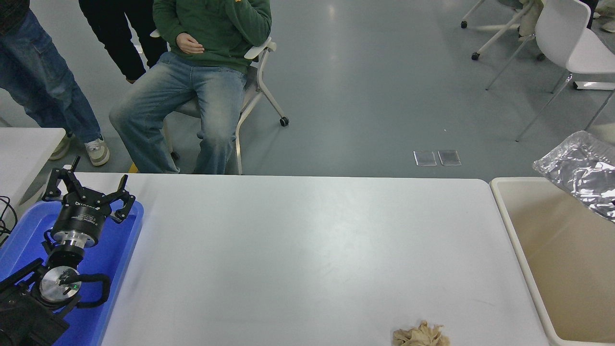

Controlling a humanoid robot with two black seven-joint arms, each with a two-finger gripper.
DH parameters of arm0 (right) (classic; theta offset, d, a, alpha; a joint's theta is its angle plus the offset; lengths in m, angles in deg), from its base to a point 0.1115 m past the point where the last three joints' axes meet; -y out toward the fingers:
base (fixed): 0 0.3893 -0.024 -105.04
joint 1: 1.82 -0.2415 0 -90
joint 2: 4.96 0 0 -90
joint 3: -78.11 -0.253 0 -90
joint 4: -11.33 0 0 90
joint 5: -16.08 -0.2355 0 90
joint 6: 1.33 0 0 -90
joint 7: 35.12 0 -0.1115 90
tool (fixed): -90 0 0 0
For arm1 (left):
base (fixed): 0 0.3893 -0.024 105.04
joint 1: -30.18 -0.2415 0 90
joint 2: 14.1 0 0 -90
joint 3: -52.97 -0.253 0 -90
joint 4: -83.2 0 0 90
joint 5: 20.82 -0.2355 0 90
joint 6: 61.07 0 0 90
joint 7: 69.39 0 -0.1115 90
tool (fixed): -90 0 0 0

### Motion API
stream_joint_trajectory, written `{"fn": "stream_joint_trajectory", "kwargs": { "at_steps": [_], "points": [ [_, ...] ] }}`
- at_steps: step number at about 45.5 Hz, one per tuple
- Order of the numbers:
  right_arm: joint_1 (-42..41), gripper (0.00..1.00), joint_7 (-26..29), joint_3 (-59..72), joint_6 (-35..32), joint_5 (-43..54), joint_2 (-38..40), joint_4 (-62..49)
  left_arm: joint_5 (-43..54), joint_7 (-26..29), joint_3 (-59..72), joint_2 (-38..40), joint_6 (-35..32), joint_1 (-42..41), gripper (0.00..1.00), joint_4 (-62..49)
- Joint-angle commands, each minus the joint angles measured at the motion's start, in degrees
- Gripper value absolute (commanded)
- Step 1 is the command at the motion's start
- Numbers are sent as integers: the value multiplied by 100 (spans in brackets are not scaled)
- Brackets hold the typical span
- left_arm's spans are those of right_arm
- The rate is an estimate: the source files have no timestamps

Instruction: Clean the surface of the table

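Here the table surface (298,250) bears a crumpled tan rag (421,335); left tool (89,187) spread over a blue tray (120,250).

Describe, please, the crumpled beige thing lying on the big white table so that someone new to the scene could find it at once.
Start at the table surface, the wide white top filling most of the view. Follow its near edge toward the cream bin on the right. The crumpled beige cloth or paper wad lies there, short of the bin, the only loose thing on the bare white; the blue tray sits at the far left.

One crumpled cloth (421,335), one tray (126,239), one bin (516,240)
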Motion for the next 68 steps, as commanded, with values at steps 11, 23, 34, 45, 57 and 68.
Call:
{"fn": "stream_joint_trajectory", "kwargs": {
  "at_steps": [11, 23, 34, 45, 57, 68],
  "points": [
    [259, 0, 4, -12, 45, -262, -42, -107, -2, 0, 0, 0, 0, 1, 100, -1],
    [347, 4, 4, -4, 45, -517, -86, -90, 7, 0, 0, 0, 0, 1, 100, -1],
    [356, 53, 170, -144, 37, -526, -148, -90, -2, 0, 0, 0, 0, 1, 100, -1],
    [338, 100, 171, -267, 19, -526, -139, -90, 7, 0, 0, 0, 0, 1, 100, -1],
    [268, 100, 171, -276, 10, -526, -121, -90, 7, 0, 0, 0, 0, 1, 100, -1],
    [189, 100, 171, -276, 2, -526, -104, -28, 7, 0, 0, 0, 0, 1, 100, -1]
  ]
}}
